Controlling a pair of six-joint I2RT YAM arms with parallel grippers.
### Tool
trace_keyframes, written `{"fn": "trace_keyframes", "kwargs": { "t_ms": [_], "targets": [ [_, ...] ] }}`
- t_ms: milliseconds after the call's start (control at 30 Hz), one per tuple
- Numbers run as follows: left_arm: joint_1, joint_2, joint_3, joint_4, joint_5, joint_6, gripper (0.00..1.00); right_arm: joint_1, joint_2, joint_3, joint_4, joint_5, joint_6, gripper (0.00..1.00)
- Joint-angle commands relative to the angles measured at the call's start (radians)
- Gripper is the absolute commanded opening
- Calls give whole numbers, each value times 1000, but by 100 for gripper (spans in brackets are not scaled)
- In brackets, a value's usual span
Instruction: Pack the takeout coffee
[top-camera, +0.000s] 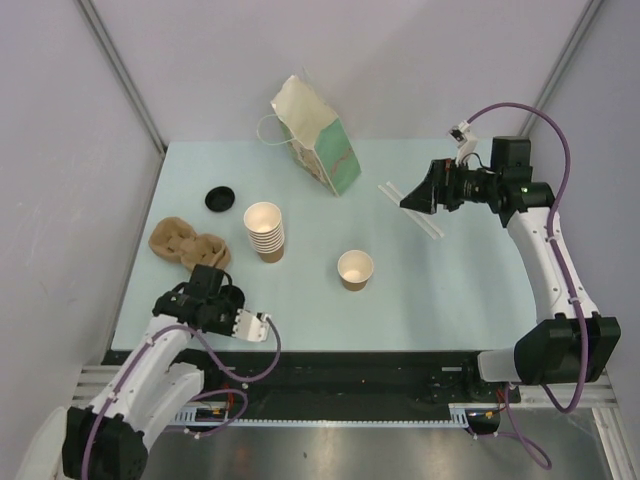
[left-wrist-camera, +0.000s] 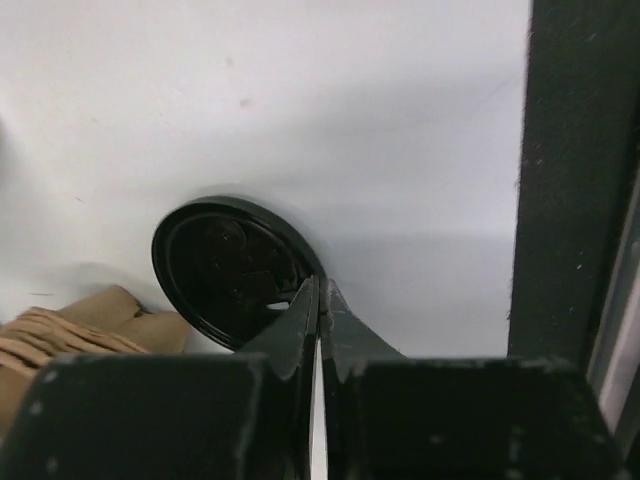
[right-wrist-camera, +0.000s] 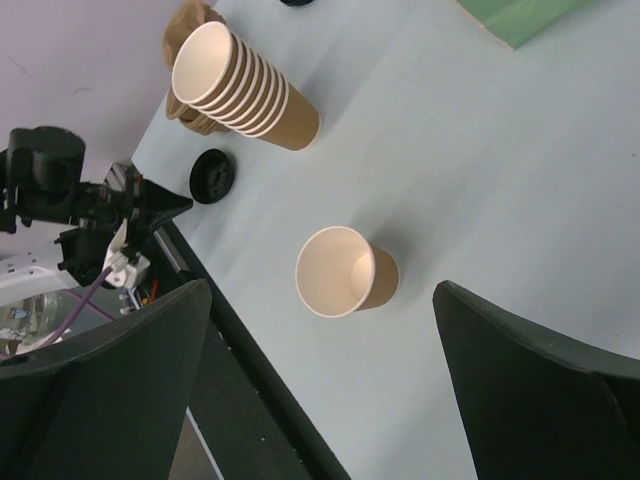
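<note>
The single brown paper cup (top-camera: 355, 269) (right-wrist-camera: 345, 272) stands upright and lidless in the middle of the table, cream inside. One black lid (left-wrist-camera: 225, 270) (right-wrist-camera: 211, 176) lies by the pulp carrier (top-camera: 190, 245). My left gripper (left-wrist-camera: 322, 285) (top-camera: 207, 275) is shut with its tips close by that lid's near rim; in the top view the gripper partly hides this lid. A second black lid (top-camera: 220, 198) lies further back. My right gripper (right-wrist-camera: 320, 400) (top-camera: 415, 195) hangs open, high over the right side of the table, with the cup far below between its fingers.
A stack of nested brown cups (top-camera: 265, 232) (right-wrist-camera: 240, 85) stands left of the single cup. A cream and green paper bag (top-camera: 315, 135) sits at the back. Thin white sticks (top-camera: 410, 210) lie under the right gripper. The table's black front rail (left-wrist-camera: 575, 180) runs close beside the left gripper.
</note>
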Motion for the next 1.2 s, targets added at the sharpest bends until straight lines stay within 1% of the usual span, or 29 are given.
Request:
{"fn": "trace_keyframes", "kwargs": {
  "t_ms": [0,33,67,100,133,167,200,233,267,333,367,400,433,467,500,533,567,667,700,900,967,1033,1067,1167],
  "targets": [
    [-127,-78,65,-89,86,-18,0,-20,-41,12,-30,-26,-32,99],
    [-160,-87,108,-98,91,-41,0,-17,-48,13,-37,-26,-32,100],
    [-194,-89,134,-98,97,-102,0,-14,-59,13,-62,-26,-28,100],
    [-255,-86,162,-95,106,-136,0,1,-64,7,-68,-27,-11,100],
    [-281,-78,213,-90,120,-167,0,12,-65,4,-76,-26,-3,100],
    [-307,-37,237,-87,114,-241,2,32,-70,2,-97,-4,3,100],
    [-350,-8,255,-83,96,-282,7,64,-73,-4,-105,0,2,100],
    [-355,30,289,-90,59,-317,14,84,-76,-5,-116,6,-3,100],
    [-355,89,301,-96,45,-373,27,95,-79,-10,-125,25,-9,100],
    [-323,117,277,-83,13,-394,37,107,-96,-19,-119,34,-11,100],
    [-309,111,253,-64,-5,-397,45,109,-97,-19,-113,40,-11,100],
    [-286,103,219,-7,-36,-391,48,109,-97,-19,-108,40,-8,100],
    [-275,95,146,27,-68,-379,49,109,-96,-19,-106,37,-5,100],
    [-257,91,110,61,-129,-336,50,110,-96,-19,-105,34,-3,100],
    [-185,86,82,115,-139,-307,51,112,-93,-19,-106,33,-2,100],
    [-141,89,47,130,-139,-276,53,116,-94,-19,-109,33,-3,100],
    [-66,95,39,143,-137,-224,54,116,-93,-21,-111,33,-6,100],
    [22,132,35,164,-134,-153,57,124,-88,-19,-116,34,-11,100],
    [33,144,36,172,-131,-147,59,127,-87,-19,-116,33,-12,100],
    [38,203,13,244,-108,-113,59,130,-70,-19,-97,34,-21,100],
    [38,236,1,256,-108,-90,55,130,-61,-17,-96,37,-26,100],
    [38,261,-16,262,-119,-64,48,132,-56,-14,-96,42,-32,100],
    [38,269,-21,255,-121,-55,47,132,-51,-11,-97,43,-31,100],
    [38,261,-42,253,-128,-24,40,133,-48,-10,-97,45,-31,100]
  ]
}}
